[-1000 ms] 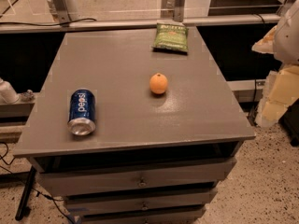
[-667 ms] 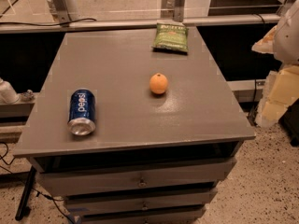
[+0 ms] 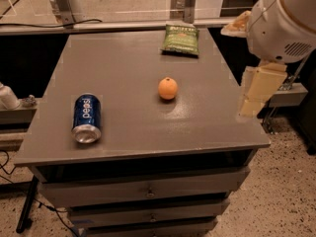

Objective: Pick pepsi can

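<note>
Hanging right of table, gripper, touching nothing

The can, lying on its side near the front left of the surface, carries white "pepsi" lettering running along its blue side. The green bag at the far edge has pale print near its top, too blurred to read. The gripper hangs just off the surface's right edge.

pepsi can lying front-left on table, end effector beside right edge
</note>
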`<control>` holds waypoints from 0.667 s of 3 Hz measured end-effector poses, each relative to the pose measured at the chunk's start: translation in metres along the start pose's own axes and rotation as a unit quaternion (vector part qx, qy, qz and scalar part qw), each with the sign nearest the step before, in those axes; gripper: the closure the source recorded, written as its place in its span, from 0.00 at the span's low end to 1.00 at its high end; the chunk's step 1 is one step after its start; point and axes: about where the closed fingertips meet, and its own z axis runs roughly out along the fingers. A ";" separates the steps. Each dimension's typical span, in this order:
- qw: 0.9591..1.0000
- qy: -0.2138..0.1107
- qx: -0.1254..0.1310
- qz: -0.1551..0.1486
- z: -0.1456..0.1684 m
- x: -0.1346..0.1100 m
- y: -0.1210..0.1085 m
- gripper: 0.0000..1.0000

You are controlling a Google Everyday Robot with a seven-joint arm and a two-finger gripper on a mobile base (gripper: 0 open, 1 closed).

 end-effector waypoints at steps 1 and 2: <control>0.993 -0.039 0.026 -0.105 0.006 -0.049 -0.008 0.00; 0.974 -0.074 0.036 -0.213 0.015 -0.093 -0.010 0.00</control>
